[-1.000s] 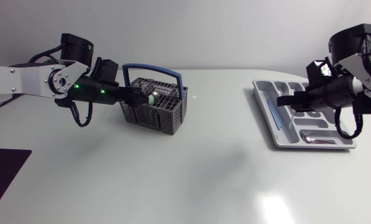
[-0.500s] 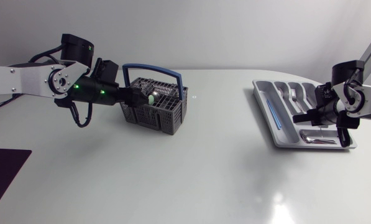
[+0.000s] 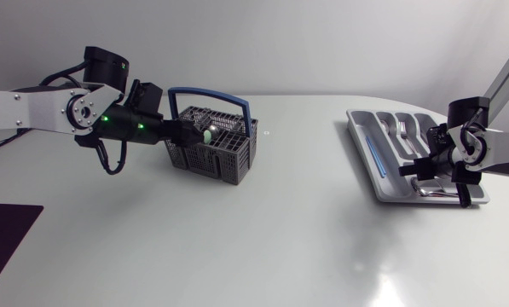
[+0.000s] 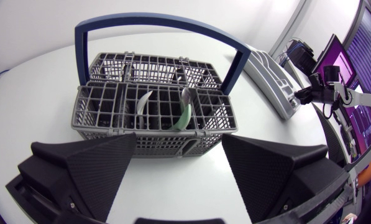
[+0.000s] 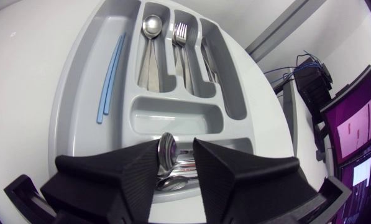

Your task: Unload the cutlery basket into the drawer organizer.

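Observation:
The grey cutlery basket [image 3: 213, 147] with a blue handle stands left of the table's middle. It holds a green-handled utensil [image 4: 184, 115] and a metal one [image 4: 141, 102]. My left gripper [image 3: 184, 132] is open at the basket's [image 4: 154, 112] near wall, one finger to each side. The grey drawer organizer [image 3: 365, 162] lies at the right. My right gripper [image 5: 176, 155] hangs low over its front compartment with the fingers slightly apart. A spoon [image 5: 166, 152] lies between them and touches only one finger. More cutlery [image 5: 173, 180] lies under it.
In the organizer [image 5: 79, 93] are spoons [image 5: 151, 25], forks [image 5: 182, 31] and two thin blue sticks [image 5: 110, 74] in the side slot. A dark mat [image 3: 2, 234] lies at the table's front left corner. Bare white tabletop separates basket and organizer.
My right arm has come down from above the organizer to its front compartment, and its fingers have parted from the spoon. The left arm has not moved.

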`<action>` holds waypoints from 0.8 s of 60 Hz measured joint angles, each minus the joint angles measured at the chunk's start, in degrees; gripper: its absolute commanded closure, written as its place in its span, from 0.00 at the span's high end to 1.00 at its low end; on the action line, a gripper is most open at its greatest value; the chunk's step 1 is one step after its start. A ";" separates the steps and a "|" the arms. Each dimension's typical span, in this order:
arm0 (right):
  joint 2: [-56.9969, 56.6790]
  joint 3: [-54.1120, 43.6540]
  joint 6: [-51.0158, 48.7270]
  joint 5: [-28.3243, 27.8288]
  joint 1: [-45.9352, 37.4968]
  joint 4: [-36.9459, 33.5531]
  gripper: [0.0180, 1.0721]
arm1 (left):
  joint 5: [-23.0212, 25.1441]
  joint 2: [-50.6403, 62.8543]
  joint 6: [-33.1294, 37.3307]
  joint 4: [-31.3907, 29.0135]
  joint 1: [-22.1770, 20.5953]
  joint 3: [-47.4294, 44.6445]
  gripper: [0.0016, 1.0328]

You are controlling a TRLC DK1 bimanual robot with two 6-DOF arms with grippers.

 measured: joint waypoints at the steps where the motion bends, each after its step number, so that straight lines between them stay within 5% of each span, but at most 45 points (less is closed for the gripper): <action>1: 0.00 0.00 0.00 0.00 0.02 0.02 0.68 | 0.00 0.00 0.00 0.00 0.00 0.00 0.93; 13: -0.66 0.00 0.24 -0.57 1.90 -0.48 0.95 | 0.00 0.00 -0.02 0.00 0.00 0.00 0.95; 33: -8.20 -0.31 3.82 -4.59 6.78 -6.03 0.95 | 0.00 0.00 -0.48 -3.87 0.00 1.55 0.95; 48: -10.88 0.15 8.50 -11.30 11.65 -11.74 0.95 | 1.75 4.70 1.60 -17.92 0.37 12.90 0.96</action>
